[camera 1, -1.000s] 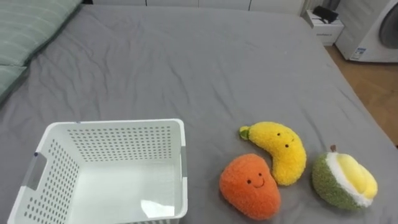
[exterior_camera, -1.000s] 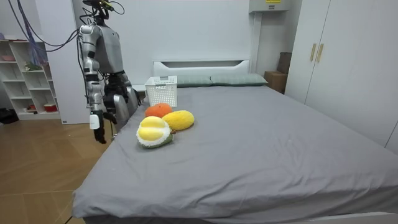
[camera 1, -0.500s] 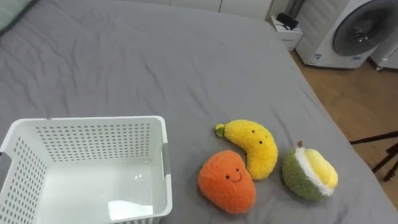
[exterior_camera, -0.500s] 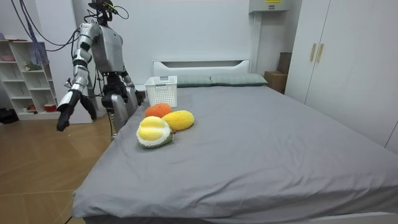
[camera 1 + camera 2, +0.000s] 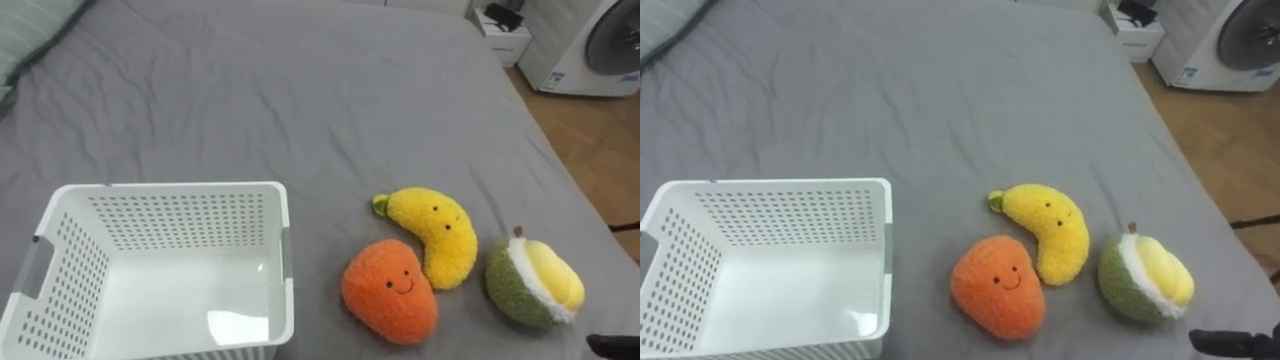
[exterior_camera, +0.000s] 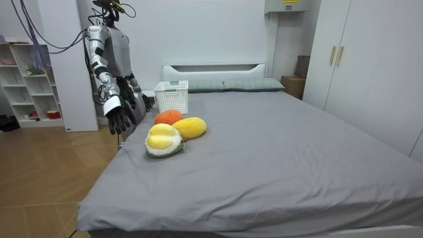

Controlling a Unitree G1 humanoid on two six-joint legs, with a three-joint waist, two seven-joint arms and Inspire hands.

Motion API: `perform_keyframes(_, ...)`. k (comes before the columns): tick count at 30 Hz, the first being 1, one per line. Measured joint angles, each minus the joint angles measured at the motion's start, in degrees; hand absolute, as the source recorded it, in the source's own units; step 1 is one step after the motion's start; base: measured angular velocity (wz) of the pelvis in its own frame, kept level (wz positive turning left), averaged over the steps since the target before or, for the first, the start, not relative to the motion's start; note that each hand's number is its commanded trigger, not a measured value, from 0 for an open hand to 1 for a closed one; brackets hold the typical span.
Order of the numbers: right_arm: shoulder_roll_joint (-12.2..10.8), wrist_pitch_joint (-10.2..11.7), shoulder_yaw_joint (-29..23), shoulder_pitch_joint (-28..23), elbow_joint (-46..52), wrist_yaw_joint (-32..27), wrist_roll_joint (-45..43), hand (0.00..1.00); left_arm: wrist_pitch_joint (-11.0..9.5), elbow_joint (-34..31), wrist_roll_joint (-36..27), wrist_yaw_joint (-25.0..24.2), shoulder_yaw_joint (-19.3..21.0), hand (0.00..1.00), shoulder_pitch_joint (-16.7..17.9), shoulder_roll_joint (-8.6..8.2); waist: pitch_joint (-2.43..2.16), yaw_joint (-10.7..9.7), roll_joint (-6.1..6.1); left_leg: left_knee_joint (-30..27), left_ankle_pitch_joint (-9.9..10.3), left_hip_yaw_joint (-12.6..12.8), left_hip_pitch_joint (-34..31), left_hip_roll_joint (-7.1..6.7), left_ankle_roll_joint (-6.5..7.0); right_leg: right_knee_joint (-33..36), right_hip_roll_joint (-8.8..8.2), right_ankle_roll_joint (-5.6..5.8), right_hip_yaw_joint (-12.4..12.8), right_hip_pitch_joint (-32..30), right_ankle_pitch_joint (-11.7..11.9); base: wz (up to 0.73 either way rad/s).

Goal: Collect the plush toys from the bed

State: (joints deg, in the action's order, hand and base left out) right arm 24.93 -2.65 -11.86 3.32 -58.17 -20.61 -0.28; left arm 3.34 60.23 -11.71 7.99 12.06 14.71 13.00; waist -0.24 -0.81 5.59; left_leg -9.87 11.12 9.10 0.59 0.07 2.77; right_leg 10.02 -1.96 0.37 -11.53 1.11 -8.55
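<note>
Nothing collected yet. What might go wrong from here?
The green-and-yellow plush durian lies closest to the grey bed's edge, by the open right hand; a clumsy reach might knock it off. The yellow plush banana touches the orange plush fruit; gripping one may drag the other. The white perforated plastic basket stands on soft bedding; a dropped toy might tip it.
</note>
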Motion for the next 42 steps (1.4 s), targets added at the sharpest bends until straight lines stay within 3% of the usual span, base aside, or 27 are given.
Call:
perform_keyframes(4, -0.04, -0.1, 3.92, 1.37, -5.18, 0.16, 0.08, 0.0, 0.12, 0.04, 0.01, -0.16, -2.29, 0.0, -1.12, 0.04, -0.08, 1.19, -0.2, -0.85, -0.03, -0.54, -1.89, 0.04, -0.03, -0.03, 0.03, -0.12, -0.4, -1.38, 0.07, 0.08)
perform_keyframes(8, -0.2, -0.73, 5.1, 3.02, -9.96, 0.86, 1.36, 0.0, 0.26, 0.16, -1.25, -0.93, -4.15, 0.0, -2.75, 0.03, 0.23, 2.45, -0.67, -1.09, -0.04, -1.16, -3.37, -0.02, -0.03, -0.04, -0.05, -0.12, -1.07, -2.46, 0.07, 0.09)
perform_keyframes(19, -0.19, -2.43, 8.66, 6.63, -18.16, 3.35, 1.05, 0.0, 1.36, 0.2, -5.06, -1.25, -8.09, 0.0, -5.54, 0.81, 0.5, 2.75, -1.61, -2.27, -0.1, -1.9, -8.7, 0.03, -0.11, -0.08, -0.2, -0.29, -2.69, -7.1, 0.18, 0.04)
perform_keyframes(23, -0.19, -2.41, 10.07, 9.07, -18.2, 2.74, -0.11, 0.0, 1.39, 1.5, -6.83, -1.27, -10.15, 0.0, -8.79, 1.28, 0.69, 2.78, -1.89, -2.84, -0.15, -1.85, -10.34, -0.03, -0.07, 0.46, -0.33, -0.29, -2.56, -8.85, 0.17, -0.01)
perform_keyframes(29, -0.16, -1.21, 9.91, 12.81, -17.65, -3.01, -2.72, 0.0, 1.27, 3.41, -6.78, -1.26, -11.16, 0.0, -11.47, 1.26, 0.74, 2.93, -2.02, -4.0, -0.25, -2.11, -13.1, 0.0, -0.03, 1.14, -0.5, -0.36, -2.92, -11.3, 0.22, 0.02)
perform_keyframes(34, 0.22, 0.33, 8.64, 17.69, -17.17, -9.81, -6.86, 0.0, 1.36, 3.22, -6.83, -1.12, -12.53, 0.0, -13.38, 1.26, 1.25, 2.7, -2.96, -5.01, -0.51, -2.26, -16.28, 0.03, 0.17, 2.01, -0.67, -0.63, -3.16, -14.3, 0.38, 0.02)
perform_keyframes(39, 2.04, 2.28, 10.13, 21.21, -17.33, -13.65, -6.87, 0.0, 1.29, 3.56, -6.92, -0.77, -16.79, 0.0, -14.29, 1.56, 1.55, 3.44, -3.38, -4.89, -0.95, -1.24, -17.55, 0.08, 0.26, 3.57, -0.9, -0.63, -2.49, -16.64, 0.39, -0.06)
perform_keyframes(42, 3.12, 2.54, 10.03, 21.57, -17.31, -14.9, -7.49, 0.0, 1.13, 3.74, -8.15, -0.77, -16.77, 0.0, -14.78, 1.56, 1.57, 3.84, -3.35, -4.91, -1.04, -0.98, -18.26, 0.06, 0.32, 3.94, -1.1, -0.64, -2.36, -17.66, 0.39, -0.03)
